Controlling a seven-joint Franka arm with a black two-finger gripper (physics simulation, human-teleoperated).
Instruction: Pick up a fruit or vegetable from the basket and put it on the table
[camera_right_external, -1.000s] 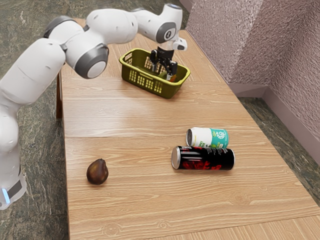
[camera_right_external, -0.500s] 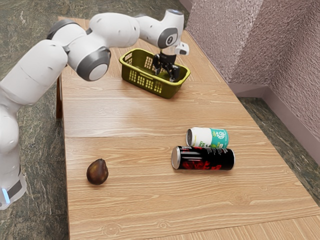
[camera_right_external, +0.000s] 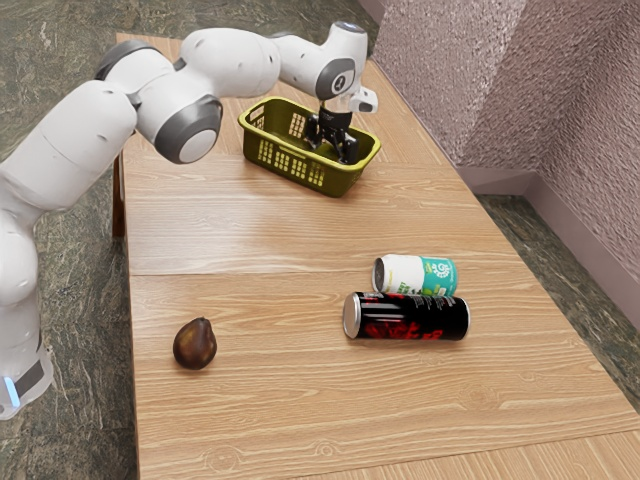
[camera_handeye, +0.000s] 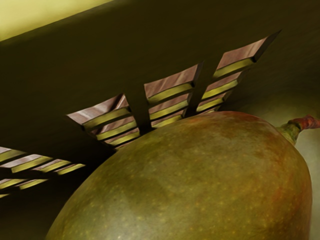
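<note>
Pincer (camera_right_external: 331, 150) spread, lowered into the green basket (camera_right_external: 339, 184).
Green-red mango (camera_handeye: 190, 180), stem attached, inside basket, just under the hand, near a slotted wall. On the worktop (camera_right_external: 240, 230): basket; dark brown fruit (camera_right_external: 195, 345), well apart from it; white-and-teal can (camera_right_external: 405, 272) lying just beside black can (camera_right_external: 430, 318), also on its side.

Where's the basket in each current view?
Exterior view: the basket is upper centre, on the table, with the gripper reaching down into it.
Wrist view: its inside, seen close up, with a dark wall right behind the green-red fruit.
Shared landmark: the barred cut-outs in the basket's walls; can't tell if they're the same ones.
</note>
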